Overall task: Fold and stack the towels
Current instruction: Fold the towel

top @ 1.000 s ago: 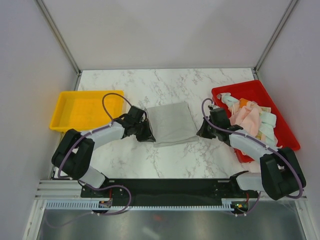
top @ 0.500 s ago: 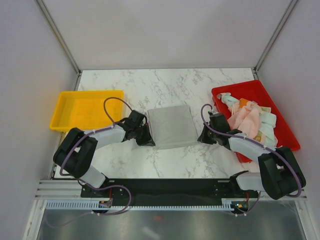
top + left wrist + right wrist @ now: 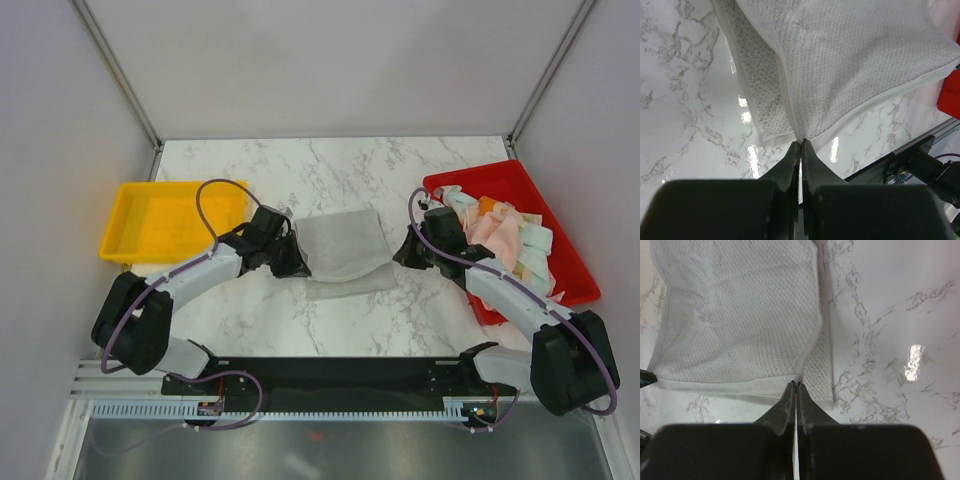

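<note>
A grey-white towel [image 3: 343,250] lies partly lifted in the middle of the marble table, its top layer raised at both near corners. My left gripper [image 3: 296,268] is shut on the towel's near left corner [image 3: 801,136]. On the other side my right gripper [image 3: 400,262] is shut on the near right corner [image 3: 800,380]. The lower layer of the grey-white towel [image 3: 820,370] stays flat on the marble under the raised one. More towels [image 3: 500,238], pale pink, mint and orange, sit heaped in the red tray [image 3: 520,186] at the right.
A yellow tray [image 3: 140,215] stands at the left of the table. Grey walls close the table on three sides. The arms' black base rail [image 3: 330,375] runs along the near edge.
Both grippers have risen with the towel's near corners, so the top layer now sags between them and the near edge of the lower layer shows.
</note>
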You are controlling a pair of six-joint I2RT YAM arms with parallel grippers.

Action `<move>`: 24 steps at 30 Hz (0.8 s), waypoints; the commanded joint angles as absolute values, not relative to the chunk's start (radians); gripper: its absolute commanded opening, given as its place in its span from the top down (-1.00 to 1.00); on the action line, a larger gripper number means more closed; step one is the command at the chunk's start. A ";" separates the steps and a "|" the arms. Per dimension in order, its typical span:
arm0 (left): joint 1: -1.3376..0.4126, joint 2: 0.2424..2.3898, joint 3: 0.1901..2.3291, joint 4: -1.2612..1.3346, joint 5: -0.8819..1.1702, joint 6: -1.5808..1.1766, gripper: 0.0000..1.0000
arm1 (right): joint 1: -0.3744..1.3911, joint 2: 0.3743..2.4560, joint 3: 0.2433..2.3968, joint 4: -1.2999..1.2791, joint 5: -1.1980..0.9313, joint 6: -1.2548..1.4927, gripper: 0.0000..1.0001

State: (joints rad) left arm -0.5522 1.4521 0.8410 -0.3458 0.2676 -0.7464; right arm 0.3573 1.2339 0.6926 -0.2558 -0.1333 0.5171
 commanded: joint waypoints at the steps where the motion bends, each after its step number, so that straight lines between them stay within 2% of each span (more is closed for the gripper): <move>1: -0.560 1.408 0.809 -0.384 0.252 -0.759 0.96 | 0.356 1.177 0.634 -0.284 -0.141 0.515 1.00; 6: -0.574 1.428 0.671 -0.226 0.299 -0.793 0.96 | 0.356 1.180 0.505 -0.198 -0.140 0.531 1.00; 20: -0.586 1.516 0.623 -0.179 0.255 -0.782 0.96 | 0.354 1.239 0.459 -0.124 -0.123 0.525 1.00; 22: -0.586 1.517 0.629 -0.181 0.268 -0.776 0.66 | 0.356 1.241 0.460 -0.124 -0.123 0.525 1.00; 24: -0.586 1.500 0.643 -0.192 0.276 -0.775 0.39 | 0.356 1.235 0.468 -0.135 -0.123 0.529 0.92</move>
